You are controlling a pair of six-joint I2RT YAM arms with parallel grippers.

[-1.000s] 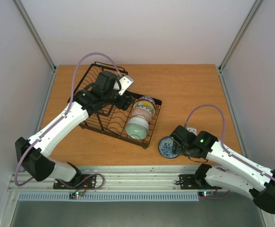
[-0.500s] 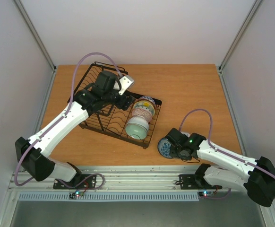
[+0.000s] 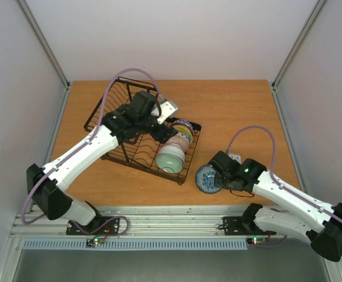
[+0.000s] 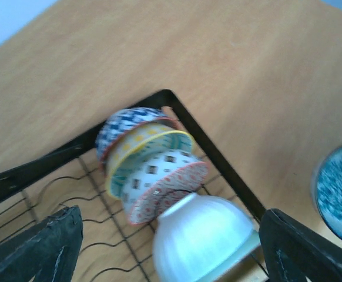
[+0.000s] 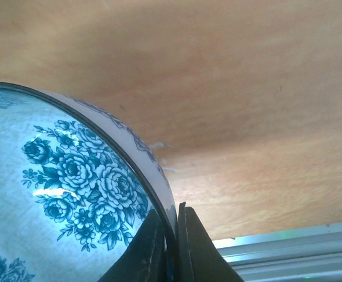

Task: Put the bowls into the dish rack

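Observation:
The black wire dish rack sits left of centre on the table. Four bowls stand on edge in its right end: blue patterned, yellow-rimmed, red-and-white and pale green. My left gripper hovers open above them, holding nothing, and shows from above as the left gripper. A blue floral bowl stands tilted on the table right of the rack. My right gripper is shut on its rim, one finger inside, one outside. From above, the floral bowl faces left, the right gripper behind it.
The rack's black frame corner lies between the racked bowls and the floral bowl. A metal rail runs along the table's near edge, close behind my right gripper. White walls enclose the table on three sides.
My right gripper has closed on the floral bowl's rim and tipped it more upright. The left arm has shifted right over the rack, toward the bowls, still open.

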